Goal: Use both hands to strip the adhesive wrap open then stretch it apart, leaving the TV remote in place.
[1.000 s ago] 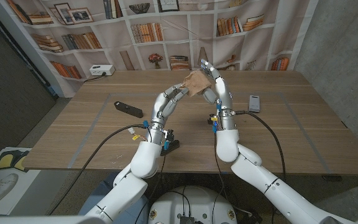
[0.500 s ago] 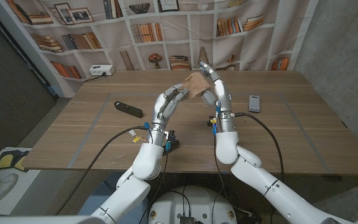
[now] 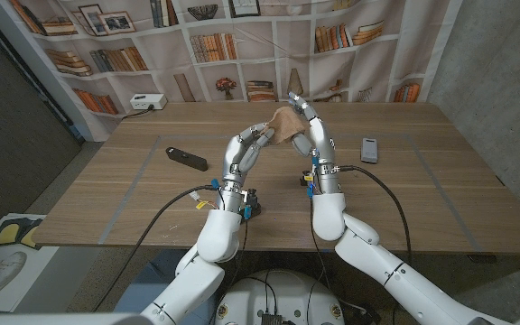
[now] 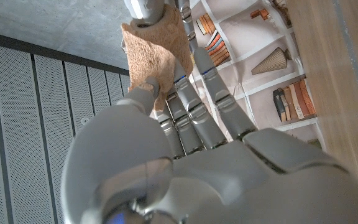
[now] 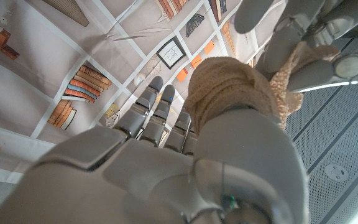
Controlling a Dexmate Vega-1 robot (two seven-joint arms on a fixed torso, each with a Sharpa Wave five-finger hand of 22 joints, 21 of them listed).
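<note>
A tan adhesive wrap [image 3: 285, 123] hangs in the air above the middle of the table, held between both hands. My left hand [image 3: 245, 147] pinches its left end between thumb and fingers. Its right end is draped over my open right hand's thumb, and the bunched roll [image 5: 229, 87] sits against that thumb. From the left wrist the wrap [image 4: 156, 43] shows at my left fingertips [image 4: 146, 84] with the right hand's fingers above it. A black TV remote [image 3: 187, 159] lies on the table at the left, away from both hands.
A small grey device [image 3: 369, 149] lies on the table [image 3: 441, 190] to the right of my right hand. A white power strip [image 3: 148, 102] sits at the far left edge. Cables run from both wrists over the near edge. A bookshelf backdrop stands behind.
Both hands have stayed close together on the wrap, drifting slightly. The remote has not moved.
</note>
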